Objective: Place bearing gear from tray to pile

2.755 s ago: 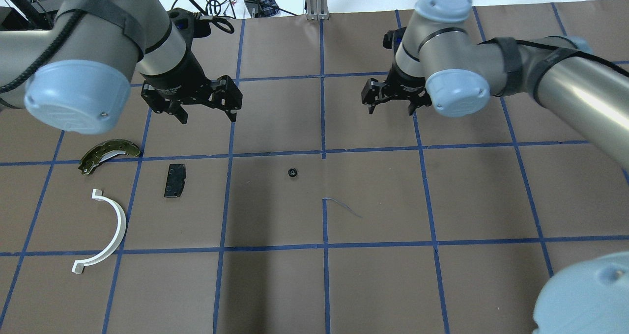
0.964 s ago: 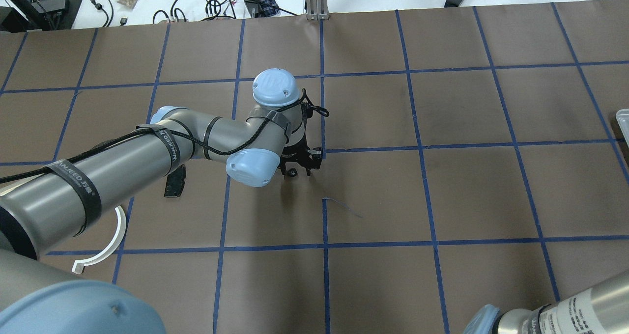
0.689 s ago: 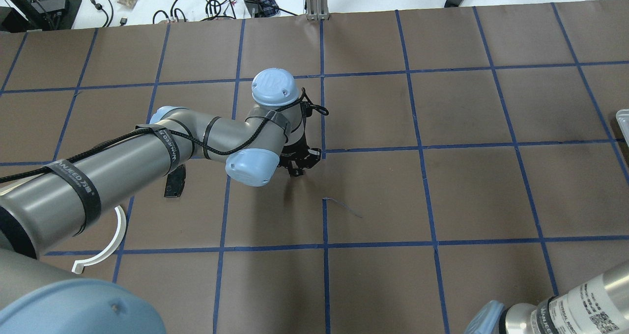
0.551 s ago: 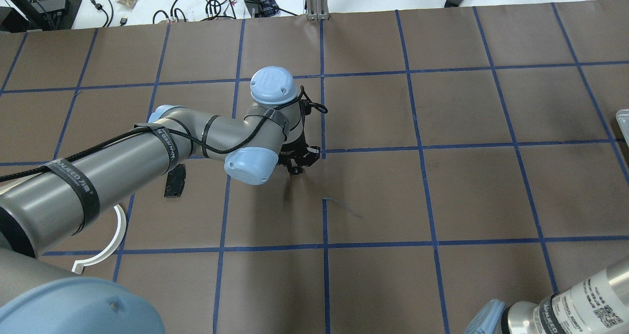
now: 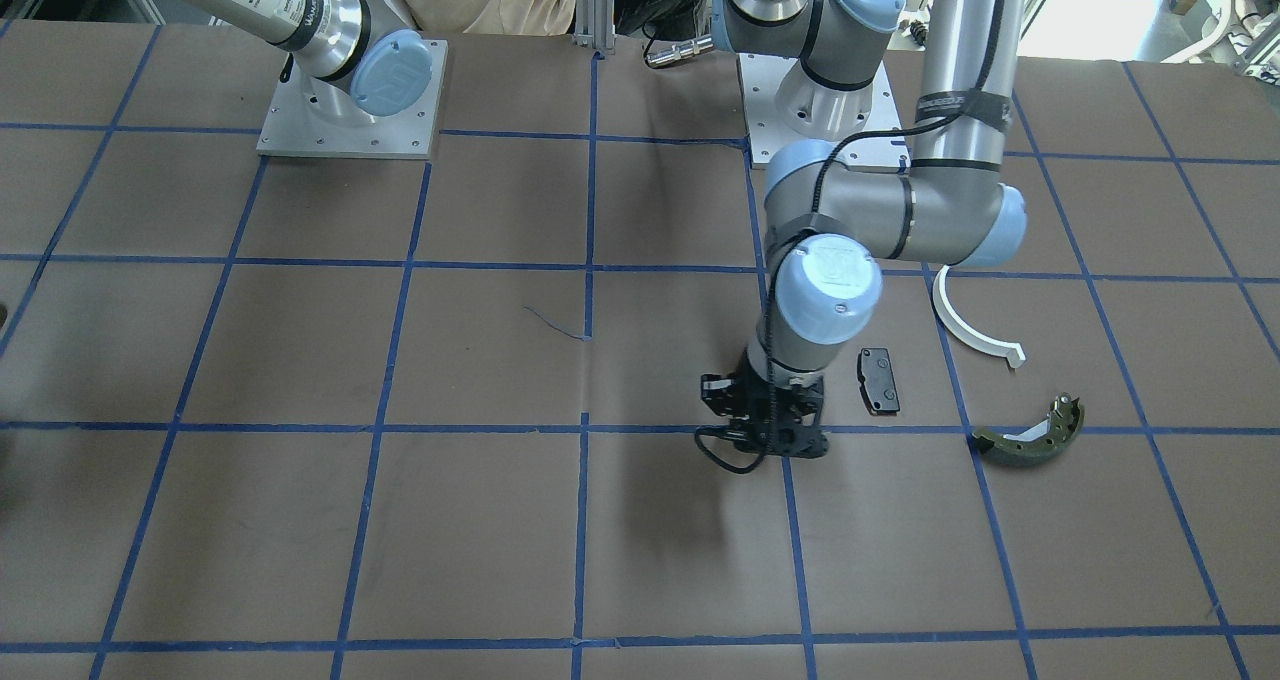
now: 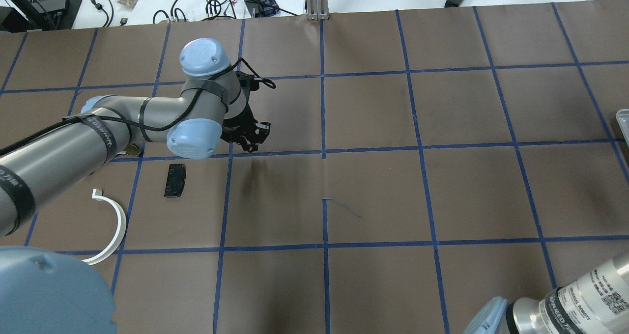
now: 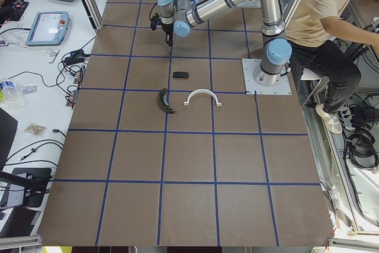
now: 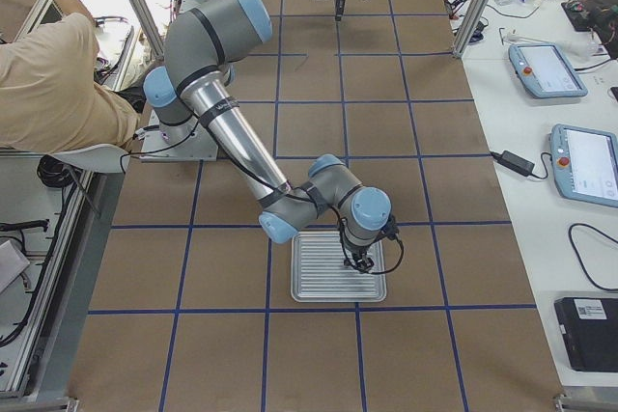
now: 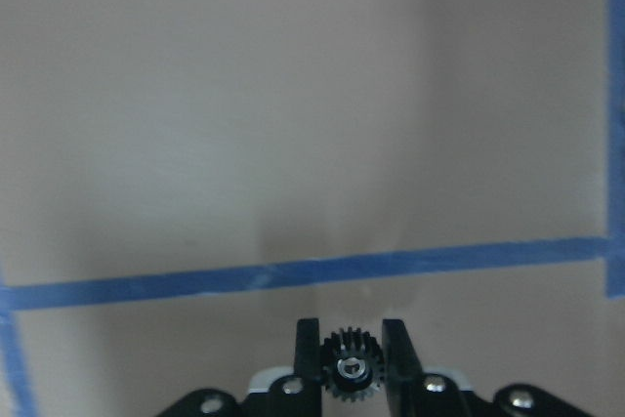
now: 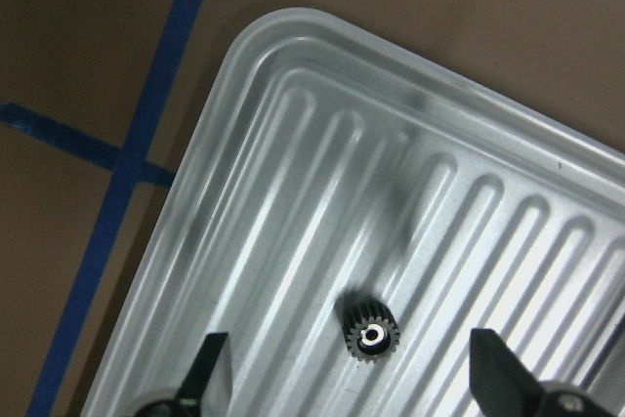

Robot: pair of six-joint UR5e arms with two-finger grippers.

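Note:
My left gripper (image 9: 352,337) is shut on a small black bearing gear (image 9: 352,376), held between its fingers just above the brown table. In the overhead view that gripper (image 6: 248,145) hangs to the right of the pile: a black pad (image 6: 174,180), a white half-ring (image 6: 110,226) and an olive brake shoe (image 5: 1030,438), which my arm mostly hides from above. My right gripper (image 10: 347,335) stands open over the ribbed metal tray (image 10: 293,36). A second bearing gear (image 10: 371,337) lies on the tray between its spread fingers.
The tray (image 8: 338,267) sits at the table's right end, its corner (image 6: 623,120) just showing from overhead. A person (image 7: 331,34) sits beside the robot's base. Cables (image 6: 221,0) and tablets (image 8: 546,69) lie on white benches past the table edges.
My left gripper closed on the gear at the table's middle, lifted it and carried it left toward the pile. The right arm swung away to the tray.

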